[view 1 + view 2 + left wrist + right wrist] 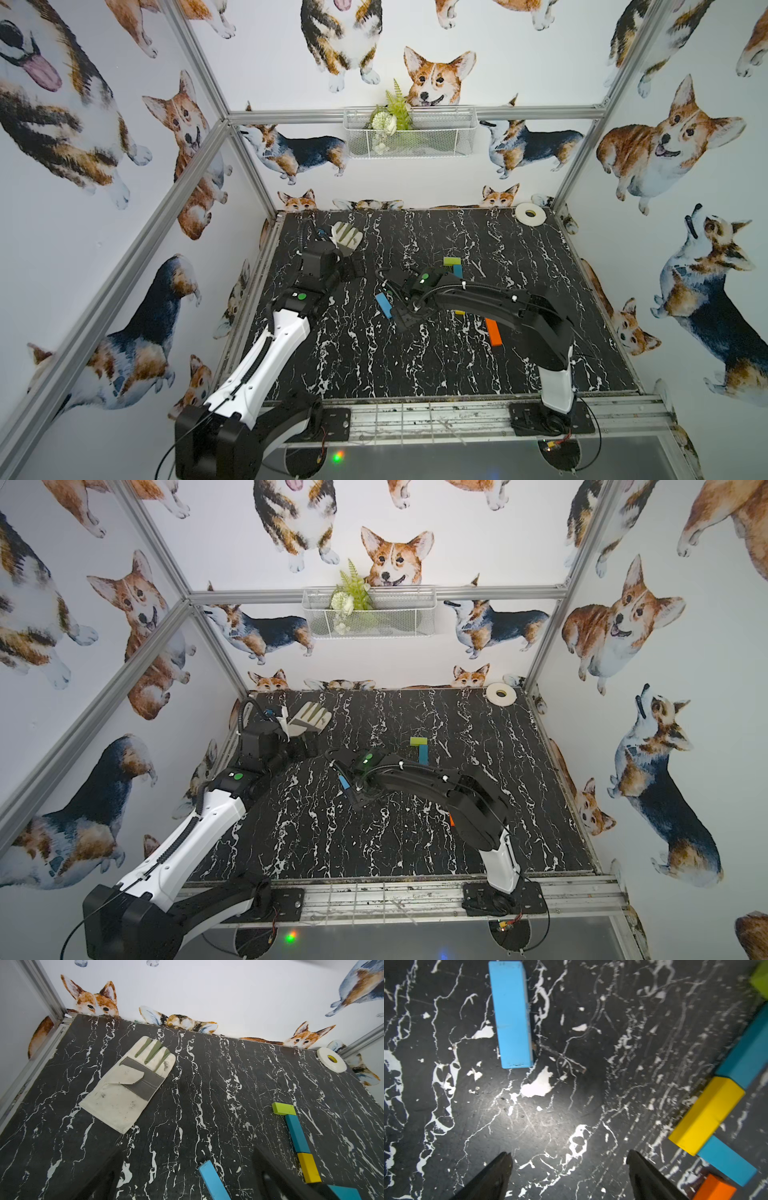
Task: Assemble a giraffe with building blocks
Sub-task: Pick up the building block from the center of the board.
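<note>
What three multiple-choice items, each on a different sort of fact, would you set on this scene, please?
1. Where on the table does the white tape roll lie?
A. In the far right corner.
B. At the middle of the near edge.
C. Between the two arms.

2. What colour is the block that lies alone, apart from the others?
A. Orange.
B. Light blue.
C. Yellow.

3. How does the right gripper stand?
A. Shut tight with nothing in it.
B. Open and empty.
C. Shut on the tape roll.

Answers:
1 A, since the roll sits by the far right corner post in both top views.
2 B, since the light-blue block has bare table all round it.
3 B, since the right wrist view shows its fingers apart with only table between them.
</note>
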Tool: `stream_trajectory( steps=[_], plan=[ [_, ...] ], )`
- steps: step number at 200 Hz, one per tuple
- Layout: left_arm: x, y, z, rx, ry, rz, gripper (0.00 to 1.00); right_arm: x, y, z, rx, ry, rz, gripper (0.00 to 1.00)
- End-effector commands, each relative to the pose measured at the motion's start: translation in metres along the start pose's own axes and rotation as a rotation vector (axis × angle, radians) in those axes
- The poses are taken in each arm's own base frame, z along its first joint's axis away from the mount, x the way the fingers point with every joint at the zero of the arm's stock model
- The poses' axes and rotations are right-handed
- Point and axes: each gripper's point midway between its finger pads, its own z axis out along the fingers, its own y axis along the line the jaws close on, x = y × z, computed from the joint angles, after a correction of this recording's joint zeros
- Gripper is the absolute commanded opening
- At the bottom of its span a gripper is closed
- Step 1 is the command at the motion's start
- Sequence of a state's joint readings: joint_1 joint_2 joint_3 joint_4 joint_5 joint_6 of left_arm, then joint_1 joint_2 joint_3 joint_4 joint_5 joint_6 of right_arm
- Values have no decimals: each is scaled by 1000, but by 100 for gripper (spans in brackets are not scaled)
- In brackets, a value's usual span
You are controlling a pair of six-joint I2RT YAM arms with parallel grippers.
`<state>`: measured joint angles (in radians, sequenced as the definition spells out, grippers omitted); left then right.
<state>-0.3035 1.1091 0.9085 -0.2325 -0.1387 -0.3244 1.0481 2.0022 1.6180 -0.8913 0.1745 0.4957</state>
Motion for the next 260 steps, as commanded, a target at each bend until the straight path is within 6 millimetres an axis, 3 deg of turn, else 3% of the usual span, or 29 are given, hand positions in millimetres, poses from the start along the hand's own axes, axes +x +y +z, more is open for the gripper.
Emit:
stream_trajectory(
  steps=[1,24,38,55,76,100,114,140,143,148,175,187,221,260],
  plan=[
    [-4,16,-1,-86,-8,-32,100,-11,17,8,-108,19,-1,92],
    [-2,11,1,-50,-1,-32,100,-24,13,12,-116,18,14,92],
    [3,1,6,-1,35,-27,100,-28,-1,6,-69,-1,36,92],
    [20,-17,16,51,128,-59,100,-29,-41,-14,19,-58,116,92],
    [49,-39,27,52,281,-110,100,-16,-101,-44,100,-122,238,92],
    [76,-60,38,55,412,-249,100,17,-162,-64,171,-114,368,92],
    [89,-68,44,48,490,-343,100,38,-184,-71,203,-77,418,92],
    [103,-75,48,9,573,-475,100,63,-193,-76,194,-55,423,92],
    [104,-77,48,7,580,-479,100,64,-193,-77,191,-59,422,96],
    [107,-81,47,-1,601,-483,100,67,-193,-78,186,-68,422,91],
    [137,-87,38,-119,775,-507,100,78,-195,-79,142,-106,447,92],
    [141,-93,36,-128,809,-481,99,84,-199,-78,129,-113,469,92],
    [172,-75,36,-266,898,-393,99,102,-208,-71,84,-117,524,92],
    [202,-76,42,-309,927,-385,99,116,-213,-64,78,-107,534,91]
  ],
)
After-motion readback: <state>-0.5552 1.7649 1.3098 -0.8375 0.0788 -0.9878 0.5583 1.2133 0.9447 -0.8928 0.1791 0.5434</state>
